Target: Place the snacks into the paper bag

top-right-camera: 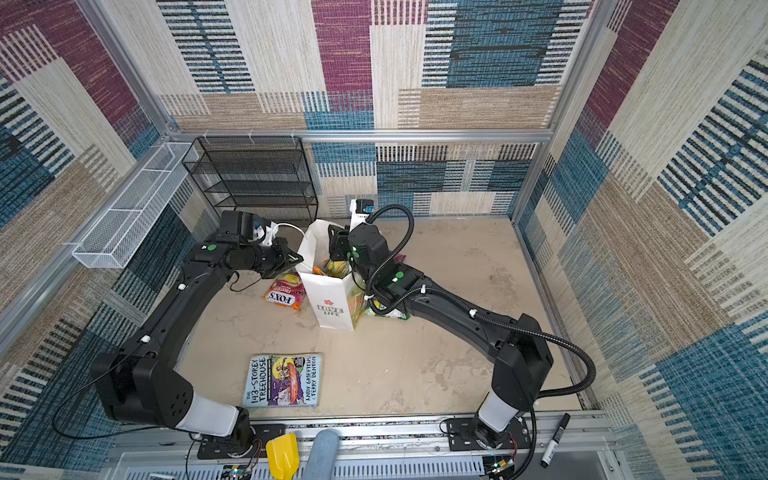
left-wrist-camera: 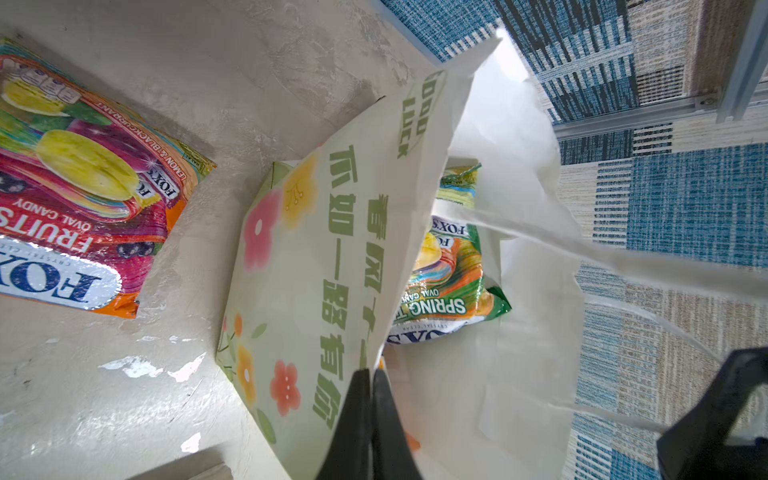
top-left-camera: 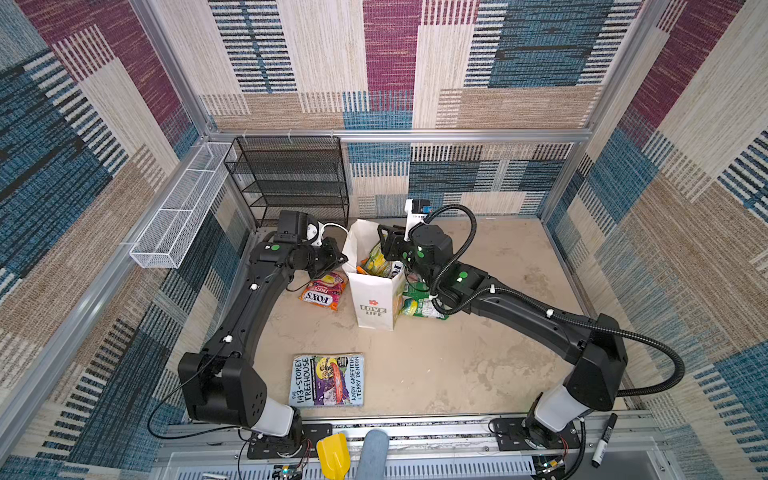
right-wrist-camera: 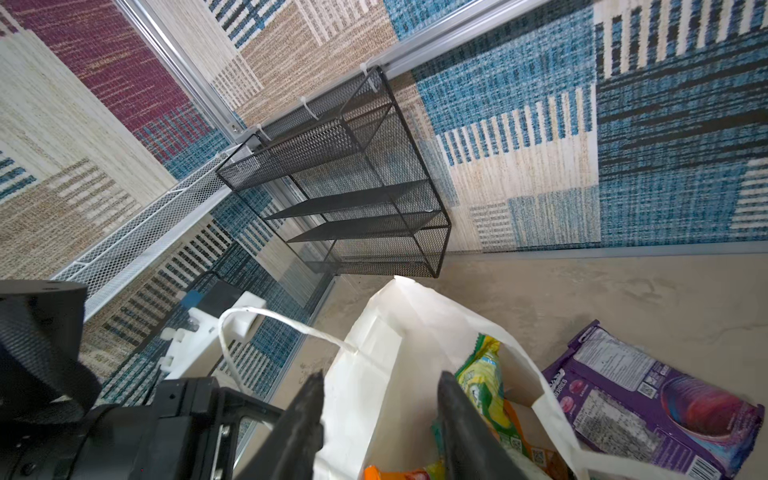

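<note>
paper bag [top-left-camera: 374, 299] upright, snacks [top-left-camera: 376, 259] inside | left hand [left-wrist-camera: 370, 374] pinching rim | right hand [right-wrist-camera: 382, 376] spread above mouth | book [top-left-camera: 327, 380] lower centre

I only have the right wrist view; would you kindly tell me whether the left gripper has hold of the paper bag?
Observer: Yes. In the left wrist view the left gripper is shut on the side rim of the paper bag.
Operator: Thank you. Are any snacks lying out on that side of the bag?
Observer: One. An orange FOX'S Fruits packet lies flat on the table, left of the bag in both top views.
Operator: And beneath my own arm?
Observer: Green packets lie on the table beside the bag's right side, partly under the right arm.
</note>
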